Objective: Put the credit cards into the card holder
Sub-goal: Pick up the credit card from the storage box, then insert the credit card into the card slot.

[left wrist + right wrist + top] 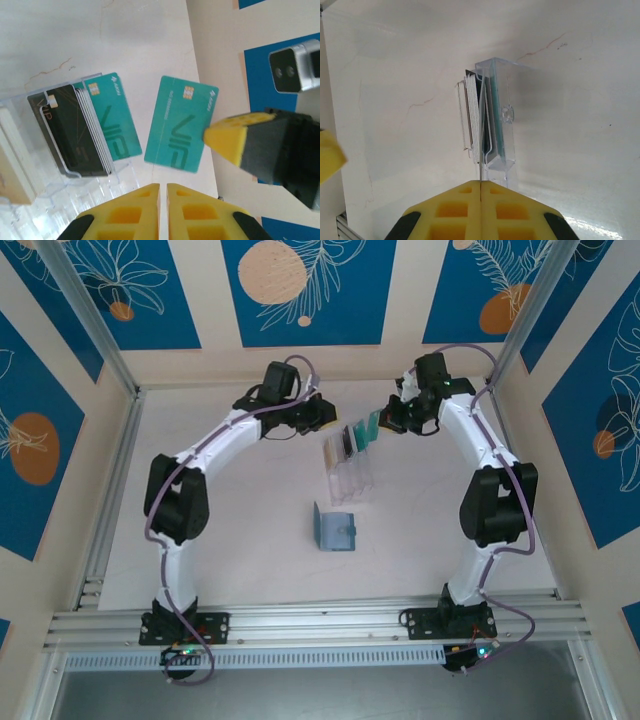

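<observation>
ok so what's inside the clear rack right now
In the clear rack stand a dark card, a pack of thin pale-edged cards beside it, then a teal card. The packed ones show edges alone, so their faces and number are hidden.

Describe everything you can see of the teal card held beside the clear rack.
The teal card is a thin plastic rectangle with a gold chip near its top edge, pale print at one corner and large darker lettering. It is held tilted, apart from the clear rack, pinched at one long edge by the right gripper.
</observation>
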Motion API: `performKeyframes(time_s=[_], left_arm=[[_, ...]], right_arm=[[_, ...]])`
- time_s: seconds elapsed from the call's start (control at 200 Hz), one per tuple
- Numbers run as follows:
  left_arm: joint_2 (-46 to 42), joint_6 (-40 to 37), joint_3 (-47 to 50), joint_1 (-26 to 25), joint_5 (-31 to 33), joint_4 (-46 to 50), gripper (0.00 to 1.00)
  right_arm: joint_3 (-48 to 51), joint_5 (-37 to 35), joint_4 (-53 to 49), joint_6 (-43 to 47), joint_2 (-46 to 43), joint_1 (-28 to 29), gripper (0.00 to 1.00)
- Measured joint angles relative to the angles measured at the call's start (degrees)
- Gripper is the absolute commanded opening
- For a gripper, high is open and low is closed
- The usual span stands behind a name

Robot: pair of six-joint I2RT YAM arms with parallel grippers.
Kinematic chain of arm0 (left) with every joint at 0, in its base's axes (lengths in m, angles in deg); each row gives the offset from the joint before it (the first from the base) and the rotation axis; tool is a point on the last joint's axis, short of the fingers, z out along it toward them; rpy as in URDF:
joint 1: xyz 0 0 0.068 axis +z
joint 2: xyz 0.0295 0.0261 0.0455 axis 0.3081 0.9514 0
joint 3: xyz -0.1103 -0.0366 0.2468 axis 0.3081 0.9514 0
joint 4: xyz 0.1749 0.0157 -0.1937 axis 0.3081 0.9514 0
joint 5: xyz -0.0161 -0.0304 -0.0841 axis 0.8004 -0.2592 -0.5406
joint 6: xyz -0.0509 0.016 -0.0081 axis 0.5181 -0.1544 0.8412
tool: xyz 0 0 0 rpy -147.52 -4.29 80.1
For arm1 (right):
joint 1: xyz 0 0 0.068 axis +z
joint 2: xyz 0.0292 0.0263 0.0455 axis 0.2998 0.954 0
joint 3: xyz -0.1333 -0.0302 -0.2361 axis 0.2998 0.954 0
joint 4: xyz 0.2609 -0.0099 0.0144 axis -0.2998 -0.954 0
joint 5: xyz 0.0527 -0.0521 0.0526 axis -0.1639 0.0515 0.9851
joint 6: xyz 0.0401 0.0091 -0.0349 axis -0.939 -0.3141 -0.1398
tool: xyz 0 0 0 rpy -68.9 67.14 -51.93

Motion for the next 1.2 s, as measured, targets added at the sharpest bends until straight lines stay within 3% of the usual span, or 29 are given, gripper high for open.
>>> performKeyframes(time_s=[0.43,0.68,0.935,1.2], left_arm=[[-16.4,-9.9,16.7,-0.7,6.9,8.9,0.33],[-18.8,-14.7,21.2,-4.5,10.3,14.0,0.43],[-18.5,-19.3,21.9,-10.4,14.4,19.2,0.43],[-16.2,-22.1,23.6,-12.5,18.8,23.5,0.43]], right_arm=[[4.5,-1.6,1.5,-0.4,-7.0,0.4,0.00],[8.9,-1.1,2.1,-0.4,-10.7,1.0,0.00],[20.6,0.4,2.1,-0.8,-19.5,4.4,0.00],[32.1,0.6,-0.2,-2.2,-29.5,11.1,0.00]])
